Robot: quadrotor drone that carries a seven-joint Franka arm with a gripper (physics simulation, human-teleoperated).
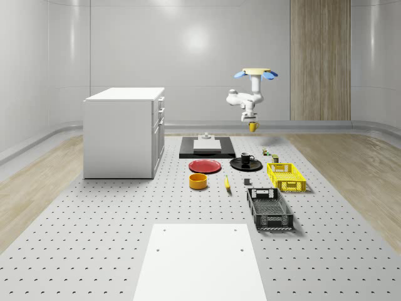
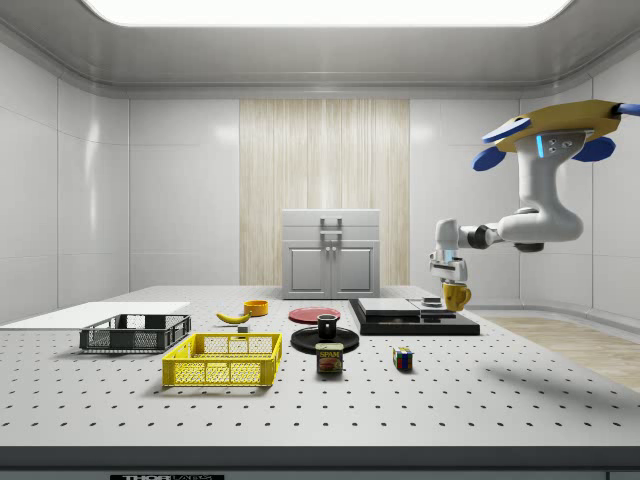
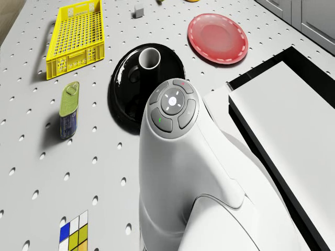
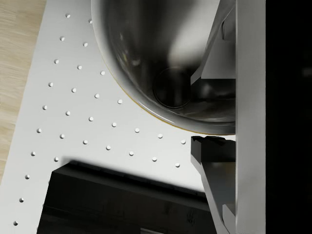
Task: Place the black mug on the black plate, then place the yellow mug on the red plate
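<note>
With the black mug (image 1: 247,158) on the black plate (image 1: 238,165), the hovering drone's gripper (image 1: 251,122) carries the yellow mug (image 1: 253,126) aloft, far from the red plate (image 1: 205,166).

Your perforated worktop (image 1: 94,213) carries a white cabinet (image 1: 123,132), a black slab (image 1: 207,149), red plate (image 1: 205,166), black plate (image 1: 246,165), orange bowl (image 1: 198,181), banana (image 1: 227,182) — plus a yellow crate (image 1: 286,176), black crate (image 1: 269,209) and white sheet (image 1: 199,260).
</note>
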